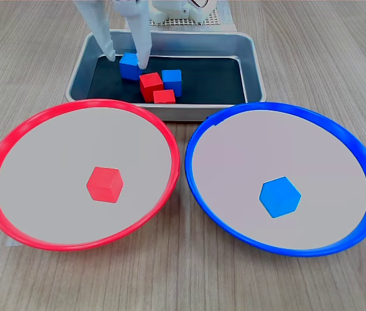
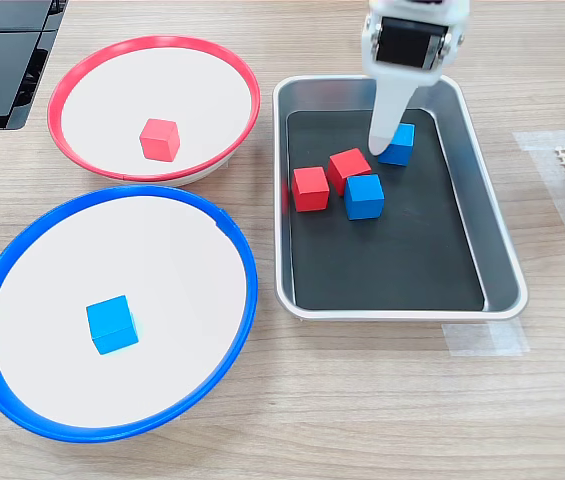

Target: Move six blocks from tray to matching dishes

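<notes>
Blocks are split three ways: four sit in the tray (image 1: pixel 251 65), one red block (image 1: pixel 104 184) lies in the middle of the red-rimmed dish (image 1: pixel 14 139), and one blue block (image 1: pixel 280 196) lies in the middle of the blue-rimmed dish (image 1: pixel 357 155).

The gripper (image 1: pixel 124 61) reaches down into the tray with its two pale fingers spread wide. In the first exterior view a blue block (image 1: pixel 129 65) sits between them, close against the finger on the first exterior view's right; whether that finger touches it I cannot tell. Nothing is clamped. In the second exterior view only one finger (image 2: pixel 386 118) is plain, its tip just beside that same blue block (image 2: pixel 397 143).

Just beside the gripper, toward the dishes in the first exterior view, three more blocks crowd together: a red block (image 1: pixel 150 85), a second blue block (image 1: pixel 171 81) and a second red block (image 1: pixel 164 96), touching or nearly so. The nearest red one sits just beside the targeted blue block, so room is tight on that side.

In the second exterior view the tray's black floor (image 2: pixel 382 265) is bare over the whole stretch below the cluster, away from the gripper. The finger on the first exterior view's left hangs near the tray's wall there.

Both dishes lie outside the tray on the wood table (image 1: pixel 183 278), their rims nearly meeting, with wide open centres around each block.
</notes>
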